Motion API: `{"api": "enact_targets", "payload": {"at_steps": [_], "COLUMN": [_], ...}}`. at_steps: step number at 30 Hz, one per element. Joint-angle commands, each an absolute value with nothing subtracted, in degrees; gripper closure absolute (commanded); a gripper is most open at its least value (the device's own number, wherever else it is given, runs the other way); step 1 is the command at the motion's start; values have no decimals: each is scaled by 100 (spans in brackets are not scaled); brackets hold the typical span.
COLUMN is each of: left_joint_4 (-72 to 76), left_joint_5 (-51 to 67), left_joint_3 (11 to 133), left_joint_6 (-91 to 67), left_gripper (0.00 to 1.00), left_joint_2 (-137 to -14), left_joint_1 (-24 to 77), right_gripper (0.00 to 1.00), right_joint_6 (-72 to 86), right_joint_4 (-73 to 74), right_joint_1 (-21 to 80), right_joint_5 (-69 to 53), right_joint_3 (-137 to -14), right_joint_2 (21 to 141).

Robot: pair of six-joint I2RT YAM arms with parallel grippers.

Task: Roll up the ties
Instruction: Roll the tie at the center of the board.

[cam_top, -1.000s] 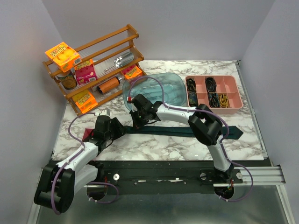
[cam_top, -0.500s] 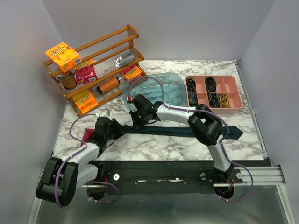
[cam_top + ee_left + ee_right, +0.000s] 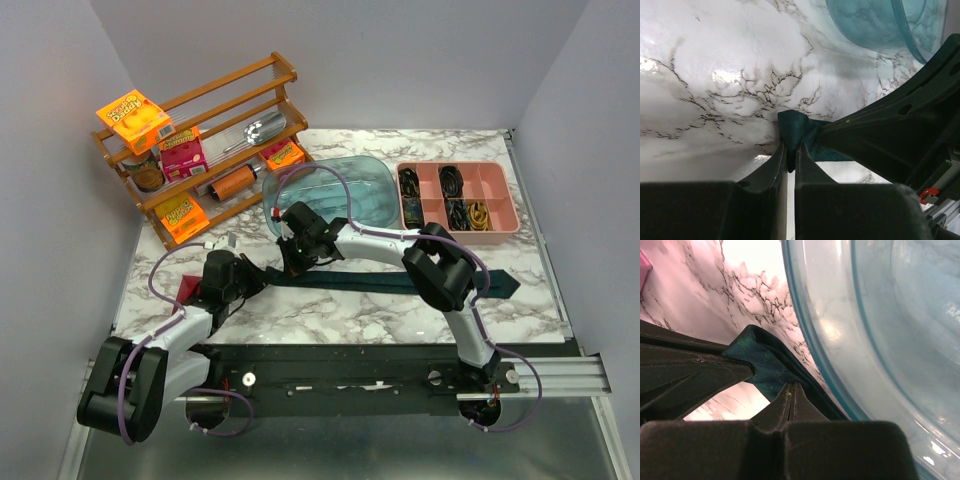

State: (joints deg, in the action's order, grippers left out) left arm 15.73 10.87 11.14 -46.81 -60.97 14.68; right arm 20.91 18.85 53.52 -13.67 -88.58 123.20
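Left gripper is pinched tight on the narrow end of the tie. The right gripper is clamped on that same end, touching it alongside. The tie is dark teal woven fabric with a slight sheen, lying as a flat strip left to right on the near table, broad pointed end at right. Table is glossy white marble-pattern. Translucent blue plastic tub just beyond the tie, pink divided tray far right, slatted wooden rack far left. Plain grey walls.

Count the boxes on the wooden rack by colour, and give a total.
Orange boxes: 3
Pink boxes: 1
Total: 4
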Motion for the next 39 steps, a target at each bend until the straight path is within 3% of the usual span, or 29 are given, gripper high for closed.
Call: {"api": "enact_targets", "payload": {"at_steps": [1,23,39], "left_joint_4": [1285,-421,-536], "left_joint_5": [1038,168,-720], "left_joint_3": [1318,2346,2909], "left_joint_6": [-4430,-3604,-3700], "left_gripper": [100,100,100], "left_joint_2": [-5863,-5598,-6143], "left_joint_1": [1441,2003,3058], "right_gripper": [99,100,99], "right_joint_6": [1995,2065,2118], "right_joint_4": [1934,1916,1907], "right_joint_1": [5370,5370,5379], "right_joint_5": [-1450,-1608,-1626], "right_joint_3": [-8719,-8938,-9035], "right_joint_2": [12217,12392,12533]}}
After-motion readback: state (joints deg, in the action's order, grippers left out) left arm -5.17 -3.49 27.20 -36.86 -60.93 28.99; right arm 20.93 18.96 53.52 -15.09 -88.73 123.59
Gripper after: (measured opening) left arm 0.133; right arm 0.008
